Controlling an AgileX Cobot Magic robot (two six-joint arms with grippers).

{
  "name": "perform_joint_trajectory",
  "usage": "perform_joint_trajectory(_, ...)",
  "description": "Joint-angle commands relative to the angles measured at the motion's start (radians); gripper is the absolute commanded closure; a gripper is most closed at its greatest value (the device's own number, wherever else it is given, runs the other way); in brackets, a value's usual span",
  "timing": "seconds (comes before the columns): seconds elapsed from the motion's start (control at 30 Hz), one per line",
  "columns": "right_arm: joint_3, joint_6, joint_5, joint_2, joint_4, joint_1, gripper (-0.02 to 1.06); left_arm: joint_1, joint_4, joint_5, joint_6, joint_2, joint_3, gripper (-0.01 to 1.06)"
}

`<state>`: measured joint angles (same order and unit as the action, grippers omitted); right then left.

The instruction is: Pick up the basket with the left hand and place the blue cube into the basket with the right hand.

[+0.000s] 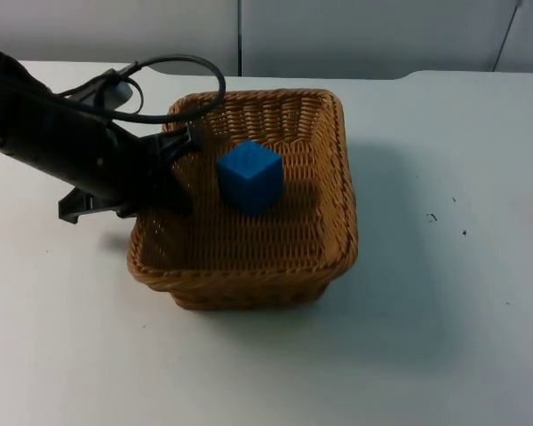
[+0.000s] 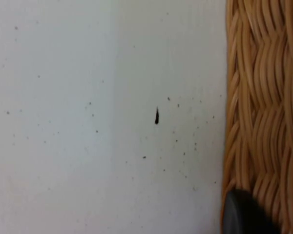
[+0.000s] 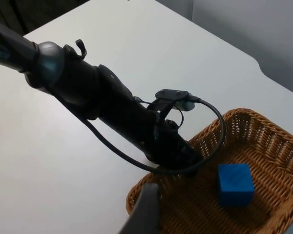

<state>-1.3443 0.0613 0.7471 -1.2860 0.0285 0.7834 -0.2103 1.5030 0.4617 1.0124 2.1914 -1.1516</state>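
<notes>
A blue cube is sitting inside the wicker basket on the white table. The left gripper is clamping the basket's left rim. The right gripper's state cannot be told; it is hovering above. A one-sided hold could be tilting the basket, rolling the cube out.

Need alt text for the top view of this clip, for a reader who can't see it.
A blue cube lies inside a brown wicker basket on a white table. The left claw reaches in from the left and sits at the basket's left rim.
</notes>
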Motion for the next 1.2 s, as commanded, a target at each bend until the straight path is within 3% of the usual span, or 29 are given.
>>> perform_joint_trajectory(0.0,0.003,-0.002,0.003,0.008,0.000,0.005,0.23,-0.006,0.015,-0.048,0.034,0.010,-0.003,1.05)
perform_joint_trajectory(0.23,0.003,-0.002,0.003,0.008,-0.004,0.005,0.23,-0.006,0.015,-0.036,0.053,0.007,-0.003,1.01)
perform_joint_trajectory(0.33,0.003,-0.002,0.003,0.008,-0.004,0.005,0.23,-0.006,0.020,-0.041,0.058,-0.004,-0.003,0.85)
perform_joint_trajectory(0.37,0.003,-0.002,0.003,0.008,-0.004,0.005,0.23,-0.006,0.020,-0.041,0.058,-0.004,-0.003,0.85)
perform_joint_trajectory(0.47,0.003,-0.002,0.003,0.008,-0.004,0.005,0.23,-0.006,0.041,-0.048,0.058,-0.020,-0.003,0.59)
perform_joint_trajectory(0.5,0.003,-0.002,0.003,0.008,-0.004,0.005,0.23,-0.006,0.041,-0.048,0.058,-0.020,-0.003,0.59)
perform_joint_trajectory(0.63,0.003,-0.002,0.003,0.008,-0.004,0.005,0.23,-0.006,0.069,-0.036,0.058,-0.021,-0.003,0.41)
perform_joint_trajectory(0.8,0.003,-0.002,0.005,0.008,-0.010,0.005,0.23,-0.006,0.112,0.014,0.058,-0.030,-0.003,0.40)
perform_joint_trajectory(1.17,0.003,-0.002,0.005,0.008,-0.021,0.005,0.23,-0.002,0.061,0.007,0.062,-0.188,-0.003,0.40)
